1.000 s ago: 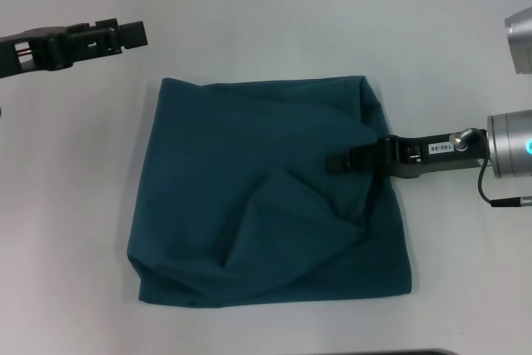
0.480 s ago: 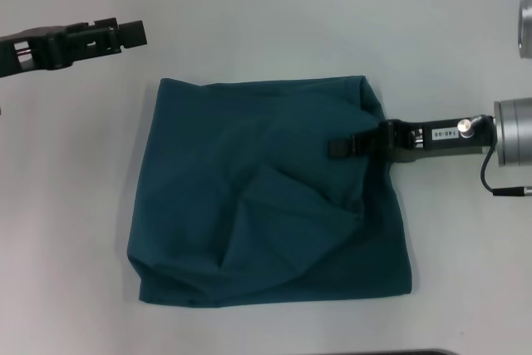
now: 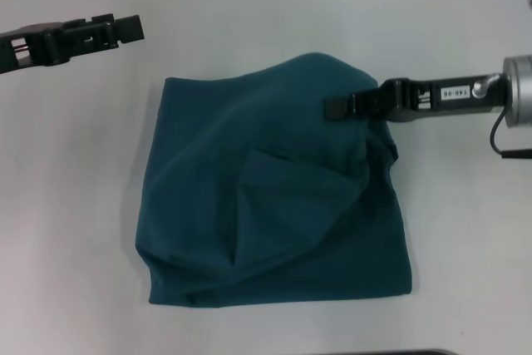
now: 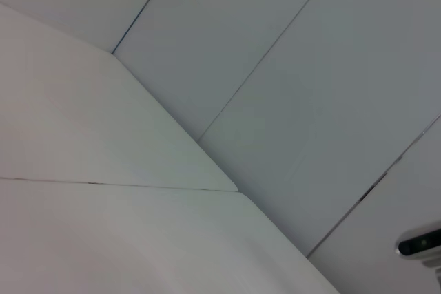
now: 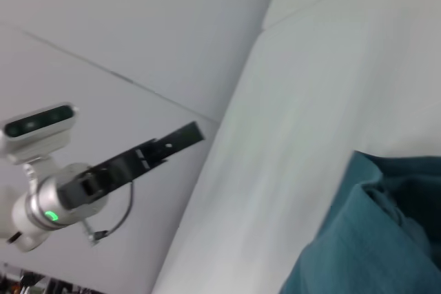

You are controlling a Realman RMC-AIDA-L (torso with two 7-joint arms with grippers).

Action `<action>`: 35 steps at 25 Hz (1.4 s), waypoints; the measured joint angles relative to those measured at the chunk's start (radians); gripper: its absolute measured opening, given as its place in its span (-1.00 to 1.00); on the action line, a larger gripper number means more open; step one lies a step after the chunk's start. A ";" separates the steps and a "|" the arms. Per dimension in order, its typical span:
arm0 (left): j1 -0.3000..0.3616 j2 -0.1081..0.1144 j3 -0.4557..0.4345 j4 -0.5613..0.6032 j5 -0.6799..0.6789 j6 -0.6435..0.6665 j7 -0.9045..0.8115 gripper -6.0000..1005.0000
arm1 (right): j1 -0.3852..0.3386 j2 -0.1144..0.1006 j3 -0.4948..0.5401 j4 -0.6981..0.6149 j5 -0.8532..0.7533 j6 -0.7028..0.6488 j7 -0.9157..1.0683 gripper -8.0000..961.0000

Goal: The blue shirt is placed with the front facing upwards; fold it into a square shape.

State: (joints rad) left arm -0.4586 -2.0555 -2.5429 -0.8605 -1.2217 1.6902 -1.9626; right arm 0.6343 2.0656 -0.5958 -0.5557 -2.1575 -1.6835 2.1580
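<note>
At far right corner, right gripper (image 3: 339,106) pinches blue shirt (image 3: 274,205); left gripper (image 3: 125,29) clear, finger state unclear.

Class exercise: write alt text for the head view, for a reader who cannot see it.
A folded blue shirt lies rumpled on a white table, its far right part lifted by the right gripper reaching in from the right. The left gripper hangs off the shirt at far left.
</note>
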 joint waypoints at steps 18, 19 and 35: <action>-0.007 -0.006 -0.002 0.004 -0.003 -0.008 -0.023 0.89 | -0.033 -0.036 0.004 -0.033 -0.002 -0.062 0.029 -0.77; -0.009 -0.006 -0.002 0.007 -0.003 -0.008 -0.023 0.89 | -0.037 -0.037 0.004 -0.033 -0.003 -0.060 0.030 -0.77; -0.014 -0.010 0.000 0.025 -0.003 -0.009 -0.026 0.89 | -0.059 -0.039 -0.009 -0.010 -0.053 0.068 0.030 -0.70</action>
State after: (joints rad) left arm -0.4725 -2.0659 -2.5431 -0.8358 -1.2243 1.6810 -1.9884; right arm 0.5755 2.0267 -0.6044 -0.5659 -2.2102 -1.6157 2.1879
